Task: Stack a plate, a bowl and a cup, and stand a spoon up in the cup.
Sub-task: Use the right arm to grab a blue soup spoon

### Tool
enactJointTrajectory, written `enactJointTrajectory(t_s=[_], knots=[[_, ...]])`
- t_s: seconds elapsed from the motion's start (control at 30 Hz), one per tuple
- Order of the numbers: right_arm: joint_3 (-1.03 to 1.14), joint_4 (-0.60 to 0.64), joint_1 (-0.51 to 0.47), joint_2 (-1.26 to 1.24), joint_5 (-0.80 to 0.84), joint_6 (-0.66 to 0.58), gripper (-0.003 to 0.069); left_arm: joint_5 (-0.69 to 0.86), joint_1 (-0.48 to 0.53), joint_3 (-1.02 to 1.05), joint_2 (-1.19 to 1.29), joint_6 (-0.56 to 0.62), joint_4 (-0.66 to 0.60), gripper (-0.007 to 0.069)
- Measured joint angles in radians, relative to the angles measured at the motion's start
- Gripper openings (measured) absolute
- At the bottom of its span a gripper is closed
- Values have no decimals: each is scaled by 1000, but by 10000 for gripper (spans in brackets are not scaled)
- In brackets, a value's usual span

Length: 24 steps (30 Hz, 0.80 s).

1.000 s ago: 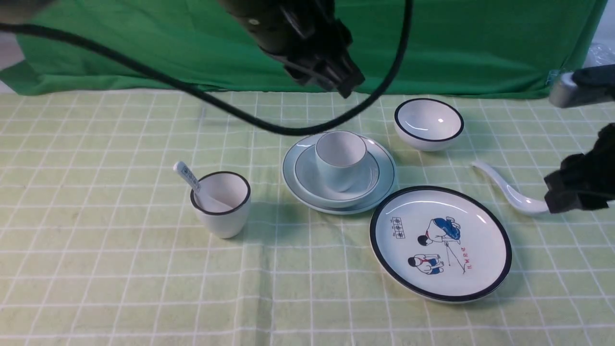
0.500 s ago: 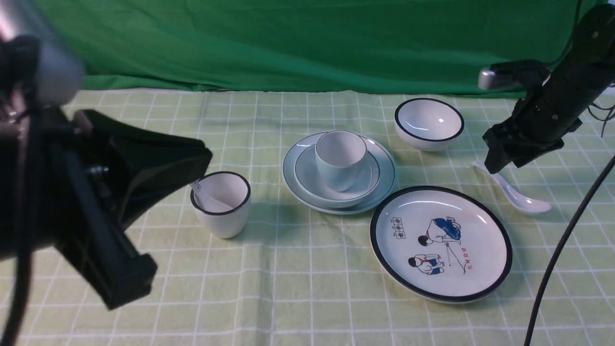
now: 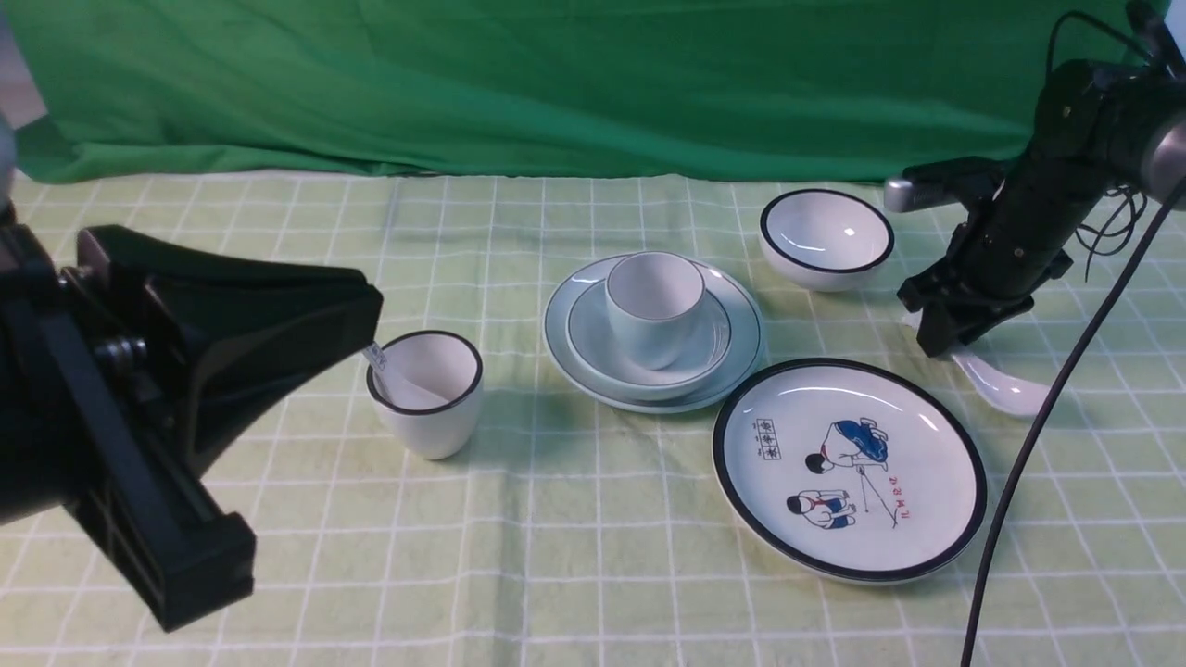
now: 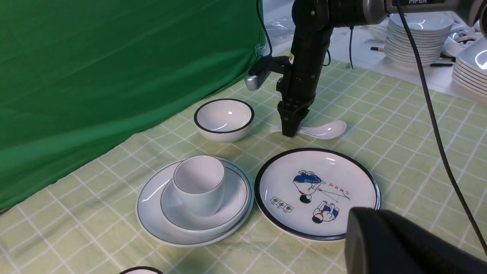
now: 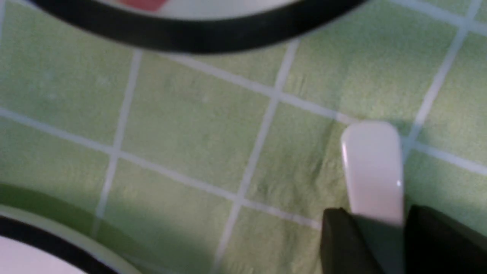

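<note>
Right fingers (image 5: 342, 247) flank spoon (image 3: 1005, 394) handle near black-rimmed bowl (image 3: 826, 236) and cartoon plate (image 3: 936, 482); left fingers (image 3: 259, 315) unreadable

The right arm (image 4: 365, 5) carries the word "PIPER" in white (clipped by the frame edge); boxed characters and red script on the cartoon plate (image 3: 936, 445) are illegible.

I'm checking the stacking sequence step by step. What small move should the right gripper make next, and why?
Probably close the right gripper on the handle of the glossy white ceramic spoon. Its fingers flank it, the spoon lies on the checked green cloth, and the pale blue-green cup stands empty.
</note>
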Motion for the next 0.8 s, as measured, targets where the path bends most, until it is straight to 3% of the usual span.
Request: enactJointTrajectory(t_s=[0.27,0.37,0.67,0.8], knots=[[-1,-17,5,1,19,5,215,8,0,0,0,0,0,2],[5,-38,5,2,17,29,169,16,0,0,0,0,0,2],[21,-30,5,-13,5,34,169,21,0,0,0,0,12,2],[47,46,5,-108,20,3,169,29,0,0,0,0,35,2]])
